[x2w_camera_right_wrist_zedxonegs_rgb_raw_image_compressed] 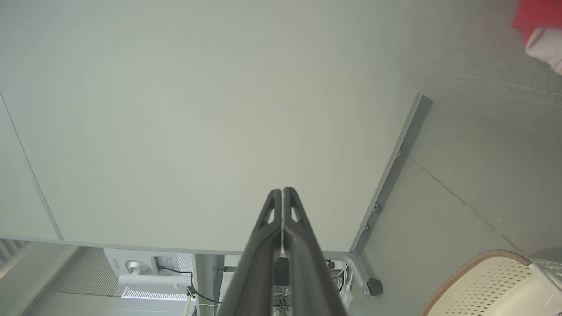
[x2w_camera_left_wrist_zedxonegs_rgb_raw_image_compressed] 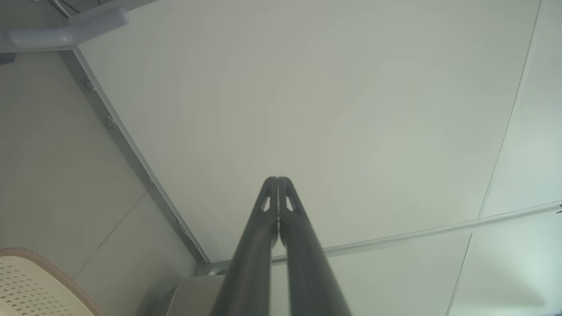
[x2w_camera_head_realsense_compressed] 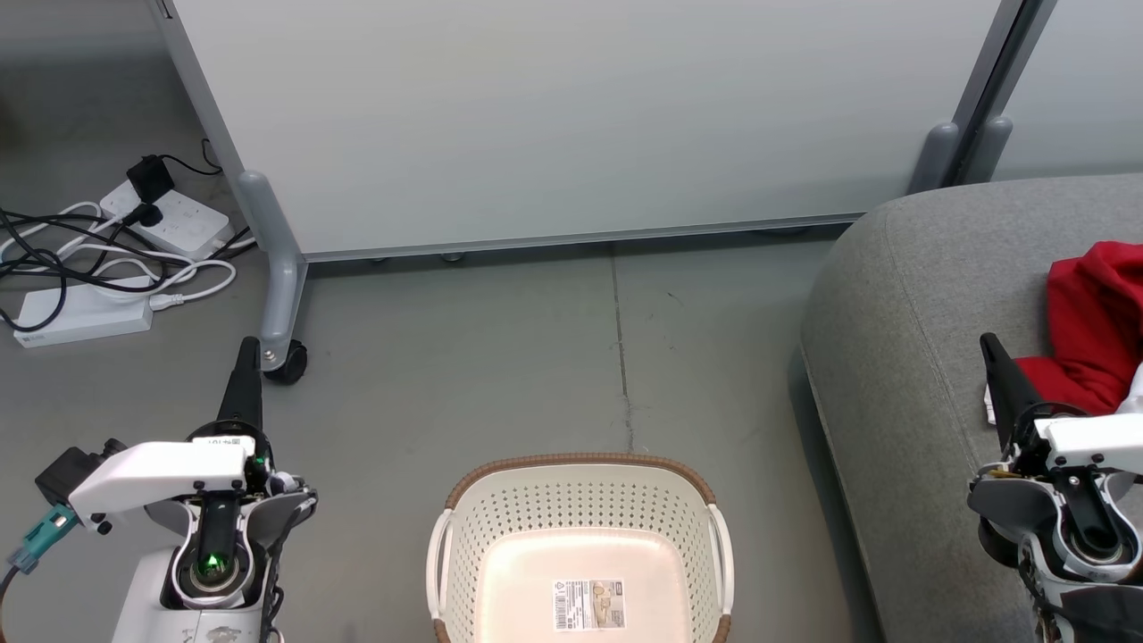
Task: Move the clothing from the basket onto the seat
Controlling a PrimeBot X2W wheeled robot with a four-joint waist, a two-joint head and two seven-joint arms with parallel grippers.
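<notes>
left fingers (x2w_camera_head_realsense_compressed: 245, 386) and right fingers (x2w_camera_head_realsense_compressed: 1004, 386) tip-to-tip, well apart from basket (x2w_camera_head_realsense_compressed: 580, 459) rim

Grey floor (x2w_camera_head_realsense_compressed: 500, 357) carries the basket (x2w_camera_head_realsense_compressed: 580, 463), standing just beside the seat (x2w_camera_head_realsense_compressed: 902, 357). Up on that seat lies the red clothing (x2w_camera_head_realsense_compressed: 1094, 313). Far left, white power strips (x2w_camera_head_realsense_compressed: 170, 214) and tangled cables (x2w_camera_head_realsense_compressed: 45, 234) sit on the floor near the partition's wheeled foot (x2w_camera_head_realsense_compressed: 287, 362).

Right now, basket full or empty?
Empty: the basket shows its bare bottom and barcode label; the red clothing lies on the seat.
</notes>
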